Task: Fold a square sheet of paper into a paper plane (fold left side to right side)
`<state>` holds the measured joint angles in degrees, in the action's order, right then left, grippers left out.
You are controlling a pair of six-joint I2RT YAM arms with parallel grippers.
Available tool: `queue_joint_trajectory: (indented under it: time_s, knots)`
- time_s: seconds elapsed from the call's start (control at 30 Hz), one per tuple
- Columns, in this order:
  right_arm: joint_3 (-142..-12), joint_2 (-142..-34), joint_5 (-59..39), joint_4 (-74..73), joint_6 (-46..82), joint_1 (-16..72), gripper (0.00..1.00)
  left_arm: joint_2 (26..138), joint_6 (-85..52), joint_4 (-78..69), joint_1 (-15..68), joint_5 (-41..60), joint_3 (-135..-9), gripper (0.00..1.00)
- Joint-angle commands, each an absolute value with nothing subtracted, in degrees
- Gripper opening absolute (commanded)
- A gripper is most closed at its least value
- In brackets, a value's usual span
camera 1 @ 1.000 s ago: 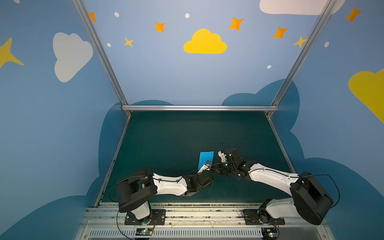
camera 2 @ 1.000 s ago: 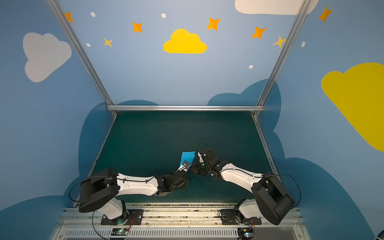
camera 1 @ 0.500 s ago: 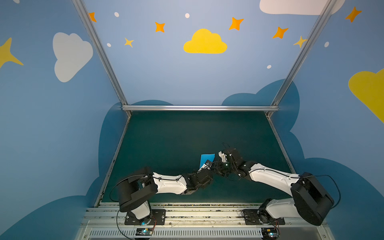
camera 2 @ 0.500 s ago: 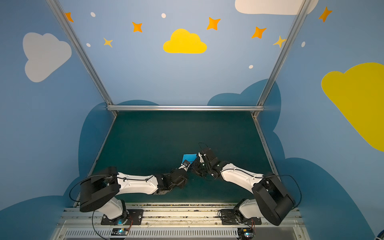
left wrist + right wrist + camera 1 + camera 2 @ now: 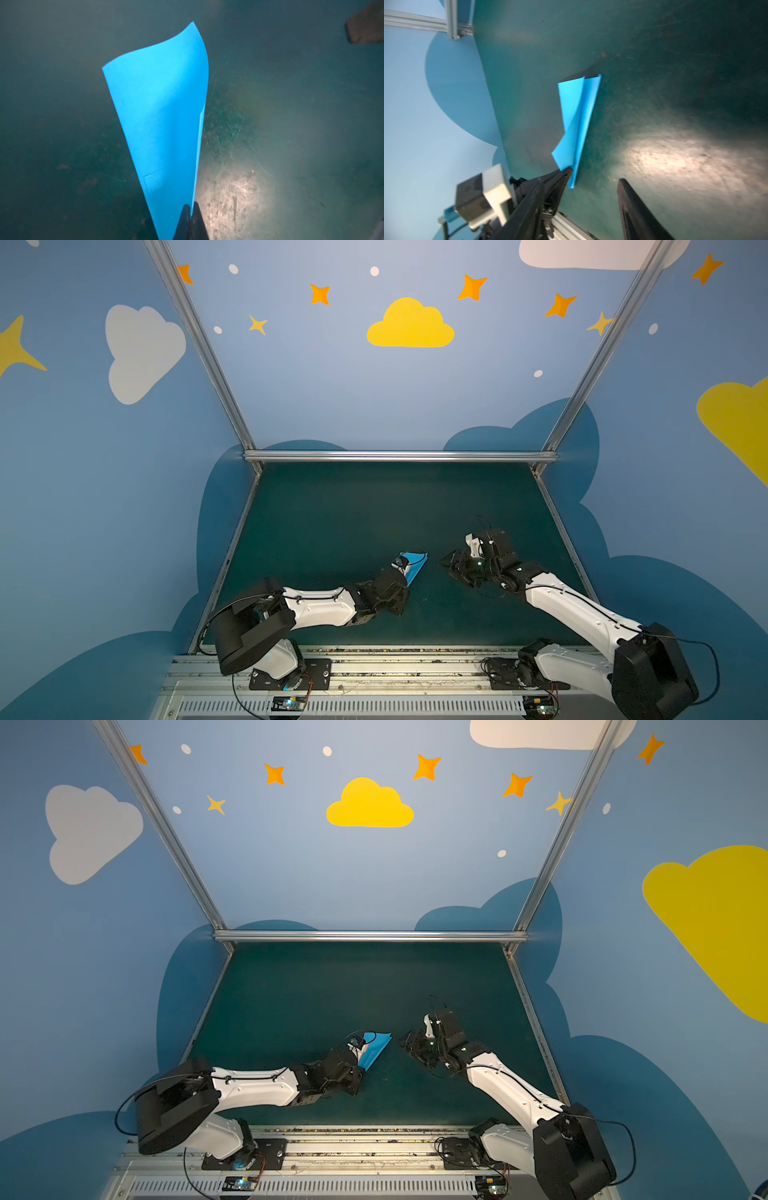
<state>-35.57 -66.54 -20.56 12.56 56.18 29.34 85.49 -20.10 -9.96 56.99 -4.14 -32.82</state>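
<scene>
The sky-blue sheet of paper, folded into a slim pointed paper plane, is near the middle of the green mat in both top views. My left gripper is shut on its narrow near end. In the left wrist view the paper plane fans out from the pinched left gripper, its upper layer curling up. My right gripper stands open just right of the paper and apart from it. In the right wrist view the right gripper holds nothing, and the paper plane lies beyond it.
The dark green mat is bounded by aluminium rails and blue painted walls. A metal base rail carrying both arm mounts runs along the near edge. A scuffed, brightly lit patch of mat lies beside the left gripper.
My right gripper has opened, let go of the paper and drawn back to the right. My left gripper has closed on the paper, which now leans over to the right.
</scene>
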Motion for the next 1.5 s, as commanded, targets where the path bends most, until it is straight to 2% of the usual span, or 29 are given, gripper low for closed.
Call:
queue_joint_trajectory:
  time_s: [0.0,0.23,0.47,0.73,0.9,1.47]
  knots:
    - [-38.2,-68.9,-22.1,16.9,50.2,28.3,0.56,84.2,-22.3,-12.1,56.1,1.3,-31.9,0.04]
    - [-48.4,-79.6,-30.3,20.9,39.5,28.2,0.54,82.9,-24.4,-15.6,54.4,5.3,-28.6,0.04]
    - [-59.1,-90.6,-34.9,26.1,32.2,30.2,0.46,81.8,-25.8,-18.5,52.9,8.2,-25.9,0.04]
    - [-70.9,-103.8,-35.3,32.9,26.3,35.6,0.12,81.1,-26.7,-20.3,51.8,11.0,-24.0,0.04]
    - [-75.9,-110.0,-35.9,35.1,24.7,37.3,0.02,80.8,-26.6,-20.9,51.3,11.8,-23.1,0.04]
    - [-81.8,-121.3,-34.1,38.4,22.5,38.5,0.0,79.9,-27.9,-22.0,50.5,12.6,-21.1,0.04]
